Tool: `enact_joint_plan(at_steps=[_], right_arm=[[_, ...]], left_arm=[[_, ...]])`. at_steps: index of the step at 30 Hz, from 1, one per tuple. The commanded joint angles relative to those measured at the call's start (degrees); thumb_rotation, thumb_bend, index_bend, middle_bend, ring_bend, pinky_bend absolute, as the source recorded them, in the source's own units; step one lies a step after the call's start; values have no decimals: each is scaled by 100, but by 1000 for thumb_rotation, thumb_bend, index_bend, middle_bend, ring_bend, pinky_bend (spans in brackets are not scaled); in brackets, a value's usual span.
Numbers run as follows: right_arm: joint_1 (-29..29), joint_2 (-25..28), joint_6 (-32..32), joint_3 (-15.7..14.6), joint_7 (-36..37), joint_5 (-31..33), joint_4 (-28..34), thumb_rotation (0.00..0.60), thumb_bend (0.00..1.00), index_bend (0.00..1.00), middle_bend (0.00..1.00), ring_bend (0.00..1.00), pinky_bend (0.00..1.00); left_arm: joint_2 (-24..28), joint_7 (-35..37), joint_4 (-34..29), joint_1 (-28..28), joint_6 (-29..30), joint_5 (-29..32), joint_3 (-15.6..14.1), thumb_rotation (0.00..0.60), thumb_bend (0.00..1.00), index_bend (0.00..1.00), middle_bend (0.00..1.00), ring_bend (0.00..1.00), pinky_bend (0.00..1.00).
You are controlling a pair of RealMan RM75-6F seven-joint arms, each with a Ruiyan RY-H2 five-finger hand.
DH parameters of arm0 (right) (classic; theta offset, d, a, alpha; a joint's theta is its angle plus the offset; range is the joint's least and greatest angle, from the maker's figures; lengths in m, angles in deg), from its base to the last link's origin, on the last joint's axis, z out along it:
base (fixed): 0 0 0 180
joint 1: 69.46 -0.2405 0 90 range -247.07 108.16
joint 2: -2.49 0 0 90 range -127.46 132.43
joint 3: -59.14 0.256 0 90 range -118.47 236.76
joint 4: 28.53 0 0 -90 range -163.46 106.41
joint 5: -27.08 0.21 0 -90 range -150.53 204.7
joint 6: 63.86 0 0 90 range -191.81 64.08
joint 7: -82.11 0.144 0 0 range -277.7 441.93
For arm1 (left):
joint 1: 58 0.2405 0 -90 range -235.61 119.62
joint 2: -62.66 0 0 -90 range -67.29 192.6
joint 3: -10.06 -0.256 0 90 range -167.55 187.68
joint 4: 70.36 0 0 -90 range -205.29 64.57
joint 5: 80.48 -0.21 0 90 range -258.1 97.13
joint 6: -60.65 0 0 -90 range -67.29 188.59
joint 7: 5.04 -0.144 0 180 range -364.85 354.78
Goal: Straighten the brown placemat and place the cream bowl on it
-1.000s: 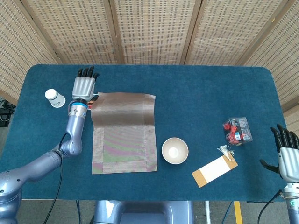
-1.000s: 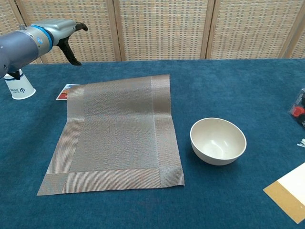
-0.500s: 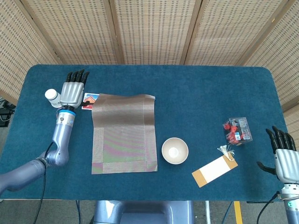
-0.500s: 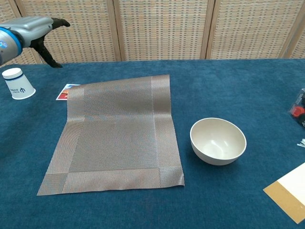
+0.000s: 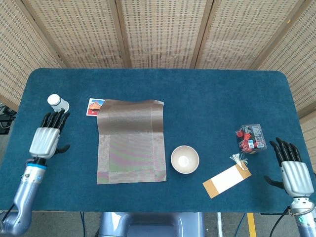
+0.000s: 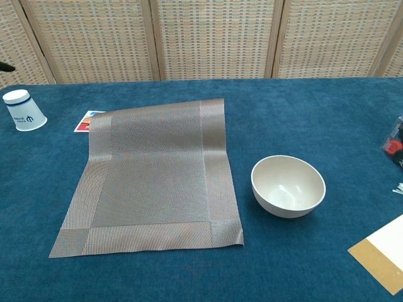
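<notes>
Blue table (image 5: 197, 98): cream bowl (image 5: 184, 159) (empty) just beside brown placemat (image 5: 131, 140).

placemat (image 5: 131, 141) top bare | bowl (image 5: 184, 159) just right, unobstructed

Silver left hand (image 5: 45, 139), right hand (image 5: 294, 171); black fingers, blue wrist rings.

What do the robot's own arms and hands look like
Both hands, left and right, have silver-grey ridged backs and black fingers. The left forearm is glossy blue-grey metal with a bright blue wrist ring; a thin black cable runs beside the right wrist.
</notes>
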Motion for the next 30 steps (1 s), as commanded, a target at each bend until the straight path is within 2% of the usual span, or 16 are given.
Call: enact_joint_plan(at_steps=[1, 10, 14, 18, 24, 30], right_arm=[[12, -9, 64, -86, -72, -172, 62, 600, 42, 71, 0, 0, 0], [26, -134, 28, -291, -427, -420, 175, 600, 41, 71, 0, 0, 0], [-23, -229, -49, -350, -645, -530, 349, 600, 40, 71, 0, 0, 0], [-221, -376, -356, -388, -1261, -664, 834, 600, 40, 74, 0, 0, 0], [-557, -838, -794, -314, -2226, -773, 1415, 600, 54, 284, 0, 0, 0], [-774, -1568, -1125, -234, -2963, -622, 1440, 600, 80, 375, 28, 0, 0]], left_arm=[[197, 235, -247, 479, 488, -368, -374, 600, 158, 0, 0, 0, 0], [253, 446, -149, 1356, 1317, -1055, -965, 600, 157, 0, 0, 0, 0], [212, 493, 17, 1488, 1444, -1221, -1014, 600, 157, 0, 0, 0, 0], [206, 759, 173, 1563, 1427, -1291, -996, 600, 157, 0, 0, 0, 0], [218, 947, 290, 1624, 1412, -1422, -950, 600, 158, 0, 0, 0, 0], [226, 1013, 304, 1660, 1362, -1504, -899, 600, 158, 0, 0, 0, 0]])
